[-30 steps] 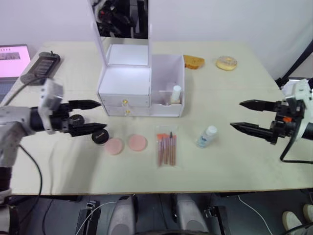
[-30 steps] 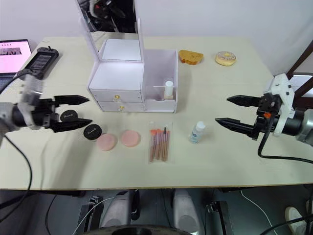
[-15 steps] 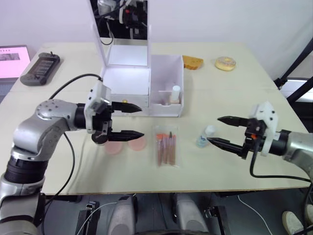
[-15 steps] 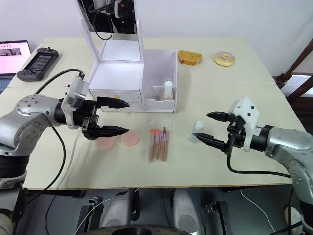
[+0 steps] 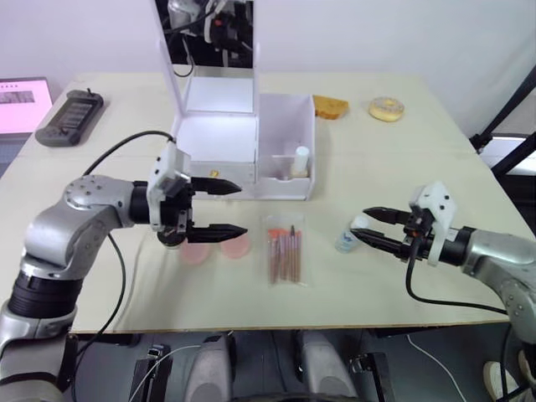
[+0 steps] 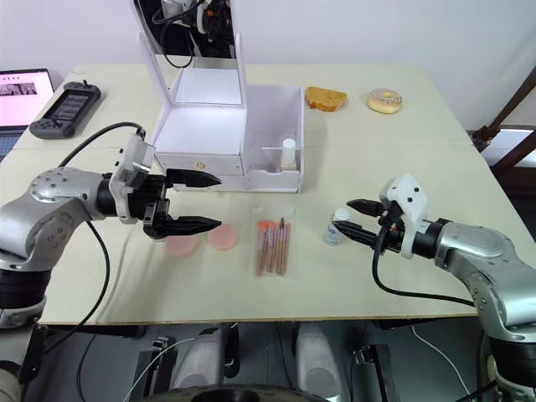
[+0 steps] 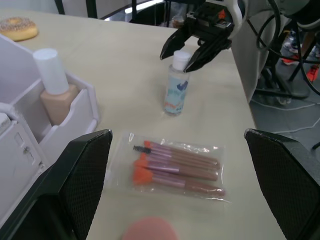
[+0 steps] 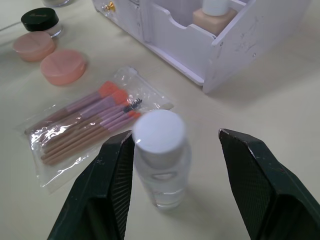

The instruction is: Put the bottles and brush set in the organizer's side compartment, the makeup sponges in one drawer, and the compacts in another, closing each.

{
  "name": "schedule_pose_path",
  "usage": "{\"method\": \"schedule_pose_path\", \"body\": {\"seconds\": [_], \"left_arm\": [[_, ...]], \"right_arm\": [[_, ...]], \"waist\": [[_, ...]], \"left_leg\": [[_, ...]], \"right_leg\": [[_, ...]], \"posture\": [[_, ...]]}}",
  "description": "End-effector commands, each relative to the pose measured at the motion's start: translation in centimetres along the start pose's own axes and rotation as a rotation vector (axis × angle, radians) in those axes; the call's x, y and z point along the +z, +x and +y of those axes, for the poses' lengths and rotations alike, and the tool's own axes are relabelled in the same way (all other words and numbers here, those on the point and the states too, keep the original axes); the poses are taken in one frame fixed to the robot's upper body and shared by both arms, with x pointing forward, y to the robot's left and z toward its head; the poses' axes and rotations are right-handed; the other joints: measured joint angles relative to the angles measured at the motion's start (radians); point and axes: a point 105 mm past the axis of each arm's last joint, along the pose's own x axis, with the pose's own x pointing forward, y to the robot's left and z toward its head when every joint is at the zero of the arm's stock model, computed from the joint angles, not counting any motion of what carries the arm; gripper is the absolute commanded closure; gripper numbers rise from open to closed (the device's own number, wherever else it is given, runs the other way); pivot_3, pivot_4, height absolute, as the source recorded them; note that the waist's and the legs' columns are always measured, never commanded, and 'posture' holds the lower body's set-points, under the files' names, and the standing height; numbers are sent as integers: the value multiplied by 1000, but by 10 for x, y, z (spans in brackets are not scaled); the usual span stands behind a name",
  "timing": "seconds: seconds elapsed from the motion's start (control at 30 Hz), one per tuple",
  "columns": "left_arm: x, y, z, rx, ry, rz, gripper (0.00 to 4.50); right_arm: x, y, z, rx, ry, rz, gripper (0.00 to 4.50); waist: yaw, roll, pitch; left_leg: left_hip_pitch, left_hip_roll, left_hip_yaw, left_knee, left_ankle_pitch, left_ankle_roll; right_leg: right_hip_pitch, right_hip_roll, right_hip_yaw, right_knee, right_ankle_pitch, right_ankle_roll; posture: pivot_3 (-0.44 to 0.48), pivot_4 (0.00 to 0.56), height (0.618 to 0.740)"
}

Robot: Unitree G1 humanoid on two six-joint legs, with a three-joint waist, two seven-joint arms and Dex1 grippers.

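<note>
White-capped clear bottle (image 8: 161, 160) stood between the spread right gripper (image 6: 362, 219) fingers; left gripper (image 5: 232, 208) spread, hiding a compact (image 8: 40, 20).

Right gripper (image 8: 172, 145) now closer in, open fingers straddling the clear bottle's (image 8: 161, 160) white cap; left gripper (image 6: 201, 201) now hovering before the organizer (image 6: 226, 134) drawers

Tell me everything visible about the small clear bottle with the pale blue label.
The clear bottle looks like plastic, with a round white cap and a pale blue label. It stands upright on the table, right of the brush set and in front of the organizer. The right pincer is open, its fingers either side of the cap, not visibly touching.
</note>
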Motion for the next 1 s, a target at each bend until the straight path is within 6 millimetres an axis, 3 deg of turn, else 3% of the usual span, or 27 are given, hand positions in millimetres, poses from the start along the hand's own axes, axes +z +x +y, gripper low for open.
{"method": "schedule_pose_path", "body": {"seconds": [0.03, 0.17, 0.27, 0.33, 0.37, 0.5, 0.63, 0.7, 0.83, 1.0], "left_arm": [[10, -6, 0, 23, 56, -6, 0], [10, -6, 1, 31, 58, -8, 0], [10, -6, 2, 34, 59, -9, 0], [10, -6, 2, 36, 59, -11, 0], [10, -6, 2, 37, 60, -11, 0], [9, -9, 3, 43, 60, -5, 0], [9, -14, 5, 68, 59, -4, 0], [8, -17, 6, 84, 60, 3, 0], [5, -37, 10, 165, 54, 23, 0], [2, -54, 8, 251, 49, 22, 0]], "right_arm": [[9, 1, 2, 14, -32, -25, 1730], [10, 4, 4, 20, -27, -30, 1730], [10, 5, 7, 33, -16, -30, 2562], [11, 5, 8, 35, -17, -28, 3607], [12, 4, 8, 37, -20, -29, 3805], [21, 1, 7, 47, -44, -42, 3800], [45, -1, 4, 62, -62, -90, 3800], [61, -1, 2, 69, -63, -127, 3800], [123, 6, 9, 157, -121, -275, 3800], [155, 25, 14, 242, -150, -295, 3800]], "waist": [[2, 0, 0], [5, 0, 0], [6, 0, 0], [7, 0, 0], [8, 0, 0], [11, 0, 0], [14, 0, 0], [17, 0, 0], [13, 1, 1], [20, 1, 1]], "left_leg": [[0, 0, 0, 0, 0, 0], [0, 0, 0, 0, 0, 0], [0, 0, 0, 0, 0, 0], [0, 0, 0, 0, 0, 0], [0, 0, 0, 0, 0, 0], [0, 0, 0, 0, 0, 0], [1, 0, 0, 0, 0, 0], [1, 0, 0, 0, 0, 0], [1, 0, 0, -1, 0, 0], [1, 1, 0, -3, 0, 0]], "right_leg": [[0, 0, 0, 0, 0, 0], [0, 0, 0, 0, 0, 0], [1, 0, 0, 0, 0, 0], [1, 0, 0, 0, 0, 0], [1, 0, 0, 0, 0, 0], [1, 0, 0, 0, 0, 0], [0, 0, 0, 0, 0, 0], [1, 0, 0, 0, 0, 0], [0, 0, 0, 0, 0, 0], [-1, 1, -1, -1, 0, 0]], "posture": [[0, 150, 738], [0, 150, 738], [0, 150, 738], [0, 150, 738], [0, 150, 738], [0, 150, 738], [0, 150, 738], [0, 150, 738], [0, 150, 738], [0, 150, 738]]}}
